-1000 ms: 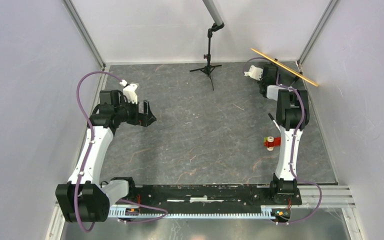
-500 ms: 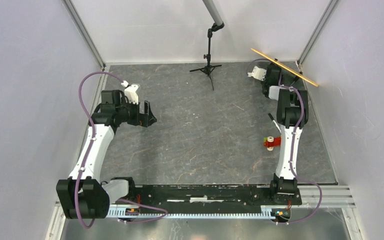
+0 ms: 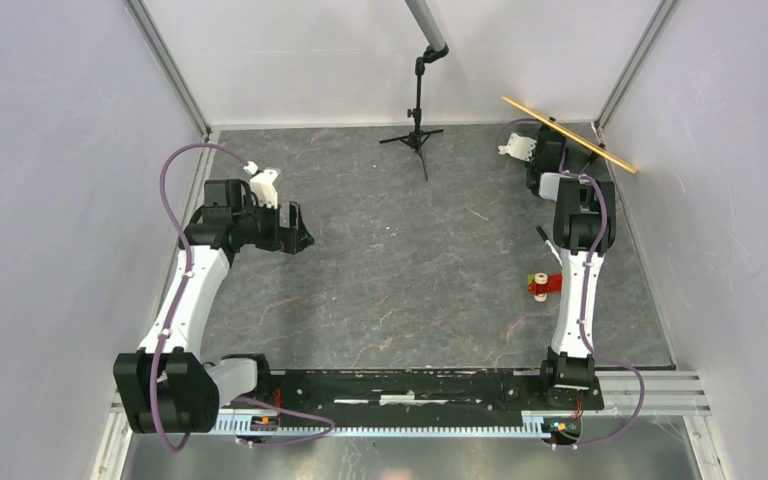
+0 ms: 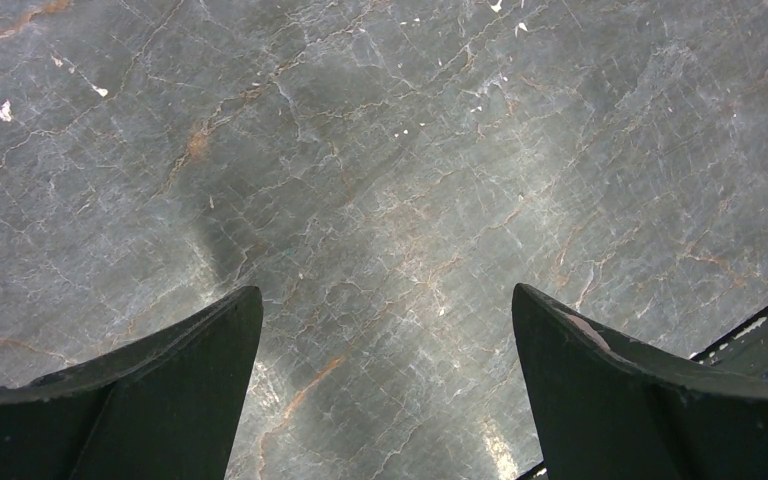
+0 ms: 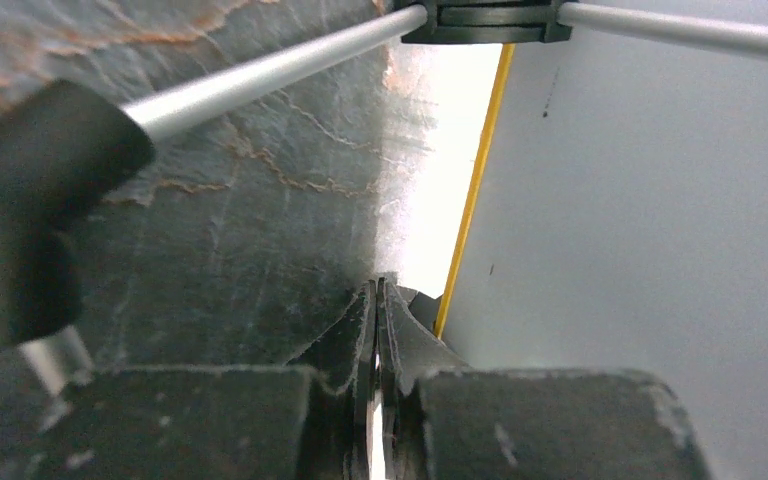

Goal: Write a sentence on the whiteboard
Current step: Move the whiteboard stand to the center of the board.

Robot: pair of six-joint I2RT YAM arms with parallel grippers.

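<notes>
The large flat white whiteboard with tan-orange rim (image 3: pixel 600 151) stands on edge at the far right corner of the grey marbled desk (image 3: pixel 410 280), leaning by itself behind the right tool (image 5: pixel 377 290), pressed together on nothing. The left tool (image 4: pixel 385 300) hovers spread and empty near the left edge. No lettering shows.

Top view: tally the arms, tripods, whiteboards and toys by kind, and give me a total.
Arms: 2
Tripod: 1
Whiteboard, seen edge-on: 1
Toy, red and orange: 1
Total: 5
</notes>
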